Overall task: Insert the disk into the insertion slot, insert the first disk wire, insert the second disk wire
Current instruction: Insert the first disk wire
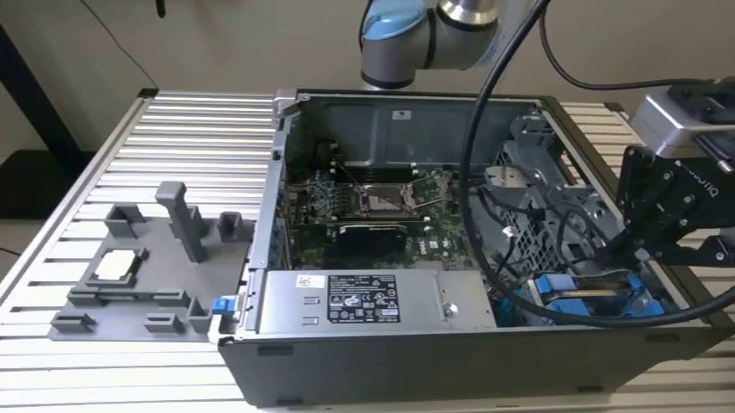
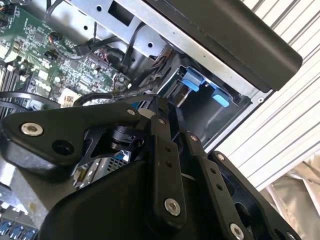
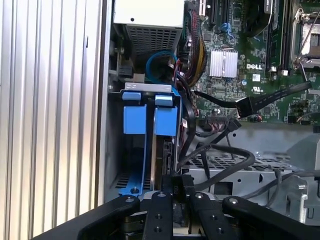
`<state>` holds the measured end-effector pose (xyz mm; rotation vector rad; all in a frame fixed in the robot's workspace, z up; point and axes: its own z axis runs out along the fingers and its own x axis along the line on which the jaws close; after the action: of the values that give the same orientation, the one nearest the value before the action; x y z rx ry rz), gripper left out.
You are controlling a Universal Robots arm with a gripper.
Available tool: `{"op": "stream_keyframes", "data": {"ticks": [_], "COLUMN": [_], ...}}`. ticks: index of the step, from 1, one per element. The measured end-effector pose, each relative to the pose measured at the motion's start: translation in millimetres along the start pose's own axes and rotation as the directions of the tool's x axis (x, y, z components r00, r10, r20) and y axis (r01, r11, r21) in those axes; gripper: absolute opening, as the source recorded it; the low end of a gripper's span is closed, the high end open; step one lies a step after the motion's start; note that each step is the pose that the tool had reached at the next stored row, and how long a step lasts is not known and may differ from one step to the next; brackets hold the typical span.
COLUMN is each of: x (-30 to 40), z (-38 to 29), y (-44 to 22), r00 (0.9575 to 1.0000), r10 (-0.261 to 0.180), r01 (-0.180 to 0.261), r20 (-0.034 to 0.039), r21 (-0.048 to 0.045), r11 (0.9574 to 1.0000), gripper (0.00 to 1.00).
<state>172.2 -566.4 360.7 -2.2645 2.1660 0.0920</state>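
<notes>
Gripper (image 1: 639, 255): over slot (image 3: 114, 160), near corner of computer case (image 1: 344, 366), exterior view's right; grip cannot be told. Disk (image 3: 151, 119): blue-framed, in slot.

disk (image 3: 166, 120): blue carrier, two end tabs showing, standing on edge, inside insertion slot | insertion slot (image 3: 112, 145): dark grey metal cage, occupied, just beside silver stickered box (image 1: 356, 301)

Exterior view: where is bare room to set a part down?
Free: ribbed metal table behind the grey fixture tray and left of the dark computer case. Crowded: black cables and gripper at the blue-framed disk.
</notes>
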Motion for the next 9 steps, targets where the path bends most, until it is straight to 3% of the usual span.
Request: {"op": "stream_keyframes", "data": {"ticks": [9], "x": [1.6], "z": [5.4], "y": [-2.4], "r00": [1.0000], "r10": [0.003], "r01": [-0.003], "r20": [0.0001], "r21": [0.0002], "r11": [1.0000], "gripper": [0.19]}}
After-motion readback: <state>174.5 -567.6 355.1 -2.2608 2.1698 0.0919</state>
